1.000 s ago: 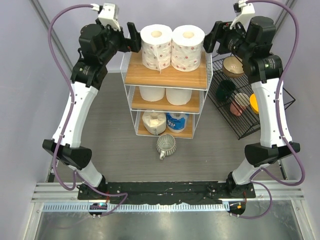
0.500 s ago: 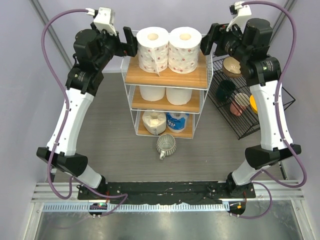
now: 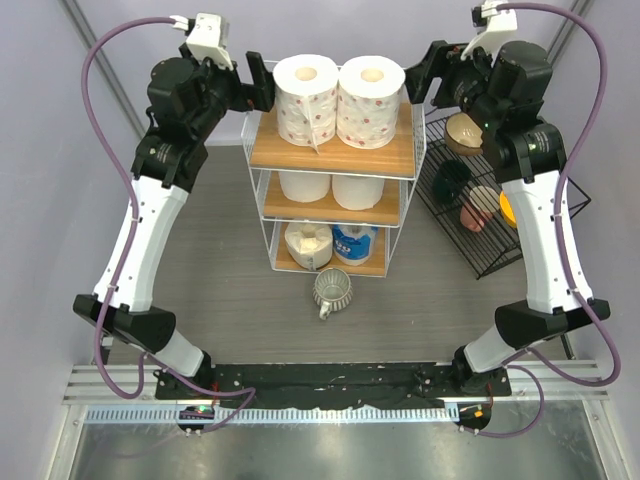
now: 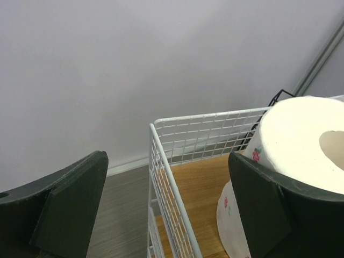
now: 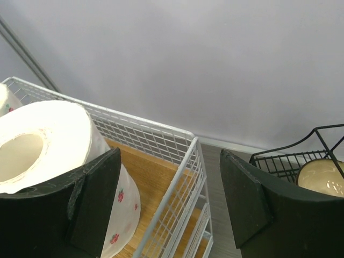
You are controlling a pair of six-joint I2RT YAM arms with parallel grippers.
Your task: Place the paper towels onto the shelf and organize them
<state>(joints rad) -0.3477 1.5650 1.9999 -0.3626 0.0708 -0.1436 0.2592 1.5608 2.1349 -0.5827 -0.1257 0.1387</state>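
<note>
The shelf (image 3: 330, 152) is a white wire rack with three wooden boards. Two red-dotted paper towels (image 3: 305, 95) (image 3: 371, 95) stand side by side on its top board. The middle board bears two plain white rolls (image 3: 304, 186), while the bottom one has a cream ragged roll (image 3: 308, 243) and a blue-wrapped roll (image 3: 353, 243). My left gripper (image 3: 252, 88) (image 4: 166, 207) hangs open astride the shelf's left wire rim (image 4: 166, 183), beside a dotted roll (image 4: 301, 140). My right gripper (image 3: 420, 75) (image 5: 172, 201) is open astride the right rim (image 5: 177, 188), holding nothing.
A clear glass mug (image 3: 332, 290) stands on the table in front of the shelf. A black wire rack (image 3: 500, 255) with bowls sits to the right, close behind my right arm. Grey walls close in behind and on both sides.
My left arm has swung a little up and to the left, its gripper staying by the top tier. The two dotted rolls sit slightly further left. The right arm has barely shifted.
</note>
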